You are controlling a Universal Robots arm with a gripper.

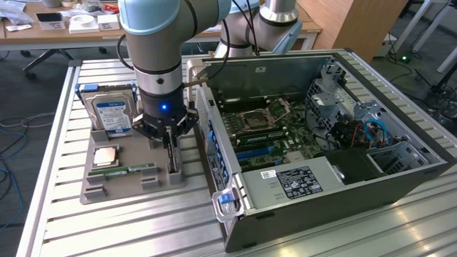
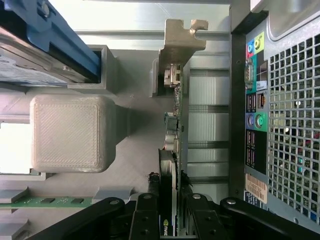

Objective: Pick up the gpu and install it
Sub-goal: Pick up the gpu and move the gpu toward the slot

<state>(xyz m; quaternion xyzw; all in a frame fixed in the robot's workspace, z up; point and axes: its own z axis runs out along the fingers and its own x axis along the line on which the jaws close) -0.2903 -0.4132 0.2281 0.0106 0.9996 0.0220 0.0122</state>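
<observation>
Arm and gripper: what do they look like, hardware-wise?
Arm: silver-grey tubular links, pale blue joint caps, thin black cable alongside. Black wrist unit with a glowing blue light. Gripper: black, jointed linkage fingers with round pivot bolts.

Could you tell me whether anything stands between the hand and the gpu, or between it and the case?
Nothing stands between the hand and the gpu: its fingers flank the upright card. The case's rear wall stands between card and motherboard, but the case is open on top.
</observation>
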